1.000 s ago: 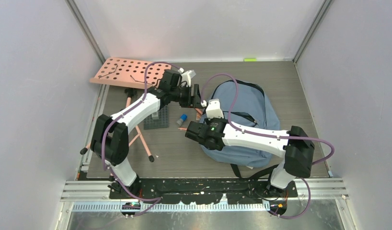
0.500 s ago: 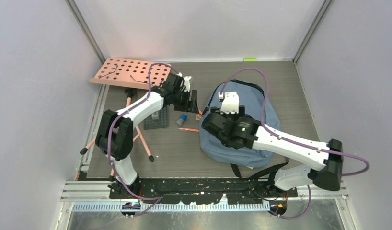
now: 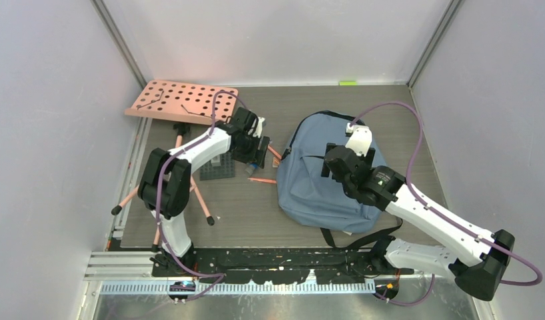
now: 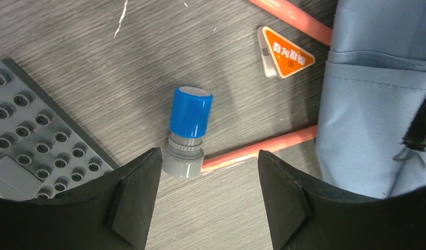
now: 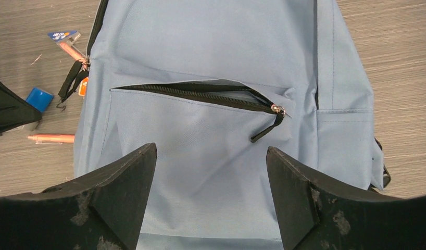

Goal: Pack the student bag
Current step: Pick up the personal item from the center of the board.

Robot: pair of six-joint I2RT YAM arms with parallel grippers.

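Note:
The student bag (image 3: 316,183) lies flat on the table, blue-grey. Its front pocket zipper (image 5: 200,94) stands partly undone, with the black pull (image 5: 265,127) hanging at the right end. My right gripper (image 5: 211,156) hovers open above the pocket panel with nothing between its fingers; in the top view the right gripper (image 3: 333,163) is over the bag's middle. My left gripper (image 4: 208,161) is open just left of the bag, low over a blue-capped grey cylinder (image 4: 189,130) that lies near its left finger (image 4: 138,192). An orange pencil (image 4: 263,148) runs between the fingers.
A grey studded baseplate (image 4: 23,130) lies left of the cylinder. An orange triangular tag (image 4: 286,54) and a second orange pencil (image 4: 294,14) lie by the bag's edge. A pink pegboard (image 3: 180,101) on a stand with thin legs (image 3: 200,197) fills the far left.
My right gripper has swung from the bag's left edge to over its middle and opened wide. My left gripper has dropped towards the blue-capped cylinder and opened a little more.

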